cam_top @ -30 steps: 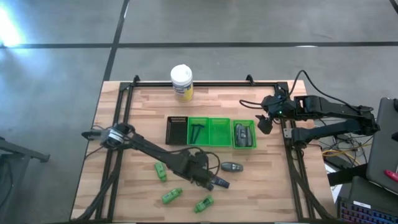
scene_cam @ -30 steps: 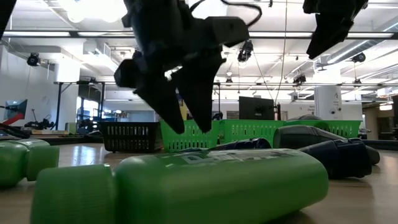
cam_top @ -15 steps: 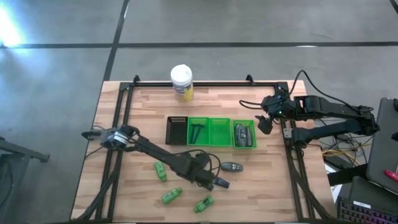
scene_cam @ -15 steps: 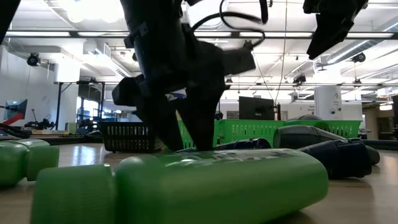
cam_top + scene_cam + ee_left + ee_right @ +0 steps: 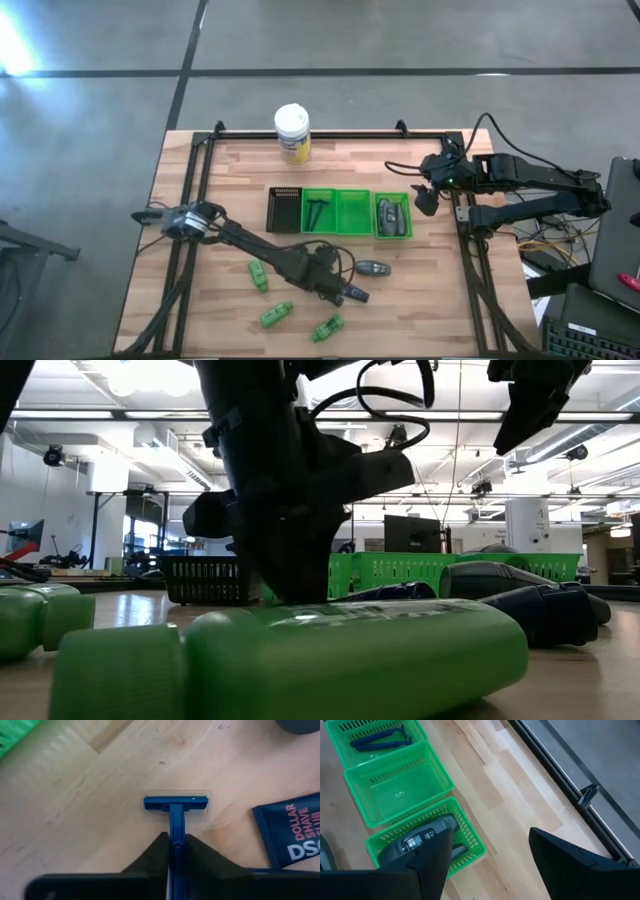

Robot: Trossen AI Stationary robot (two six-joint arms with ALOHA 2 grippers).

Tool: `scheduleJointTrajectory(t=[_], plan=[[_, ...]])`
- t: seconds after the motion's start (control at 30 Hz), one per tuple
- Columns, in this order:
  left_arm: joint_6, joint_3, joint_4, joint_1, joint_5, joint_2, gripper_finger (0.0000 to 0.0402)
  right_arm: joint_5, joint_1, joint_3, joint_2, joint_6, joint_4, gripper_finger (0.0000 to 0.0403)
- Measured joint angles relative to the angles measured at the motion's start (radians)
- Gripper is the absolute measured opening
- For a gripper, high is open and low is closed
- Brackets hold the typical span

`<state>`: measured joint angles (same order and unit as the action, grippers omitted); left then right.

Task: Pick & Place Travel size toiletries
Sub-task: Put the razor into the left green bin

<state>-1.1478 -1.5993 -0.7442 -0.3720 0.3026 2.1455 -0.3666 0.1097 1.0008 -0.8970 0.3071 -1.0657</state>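
Near the counter's front edge, at its middle: the left hand [image 5: 338, 293] is pinching the handle of a dark blue razor [image 5: 176, 809] lying flat on the wood.
Left hand state: the two dark fingers [image 5: 156, 854] are pressing together on the razor's thin stem, just behind its T-shaped head.
Right hand: the right hand [image 5: 425, 199] is hovering by the counter's right edge, beside the bins, fingers spread and carrying nothing.
Razor handling: judging by its slim plastic build, it is probably light and stiff; the narrow stem is the sensible grip, though it may be pivoting between the pads if lifted off-centre.
Razor form: smooth moulded plastic, straight handle, short crossbar head under a clear cover.
Neighbouring items: a dark flat packet [image 5: 295, 837] with white lettering is lying just beside the razor; a grey oblong tube [image 5: 373, 267] is resting near it.
Green bottles [image 5: 276, 315]: rounded, glossy, lying on their sides toward the front-left corner; likely to be rolling when nudged.
Bins: a row of mesh-walled green bins [image 5: 352, 229] and one black bin [image 5: 272, 211] is sitting at the counter's centre; one green bin is already holding razors [image 5: 380, 742].
Jar: a yellow jar [image 5: 292, 131] with white lid is standing at the back edge.
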Motion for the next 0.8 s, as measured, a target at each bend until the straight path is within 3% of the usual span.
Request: scheduleJointTrajectory(t=[0.27,0.5,0.6,0.8], plan=[[-0.098,0.001,-0.08,0.042,0.029,-0.086,0.0033,0.0,0.0,0.0,0.004,-0.001,0.0,0.0235],[-0.401,0.0,-0.127,0.142,0.222,-0.21,0.0033,0.0,0.0,0.0,0.02,0.01,0.001,0.0226],[-0.376,0.0,-0.119,0.213,0.257,-0.222,0.0033,0.0,0.0,0.0,0.023,0.011,0.002,0.0226],[-0.178,0.001,-0.082,0.358,0.259,-0.21,0.0033,0.0,0.0,0.0,0.026,0.025,0.006,0.0239]])
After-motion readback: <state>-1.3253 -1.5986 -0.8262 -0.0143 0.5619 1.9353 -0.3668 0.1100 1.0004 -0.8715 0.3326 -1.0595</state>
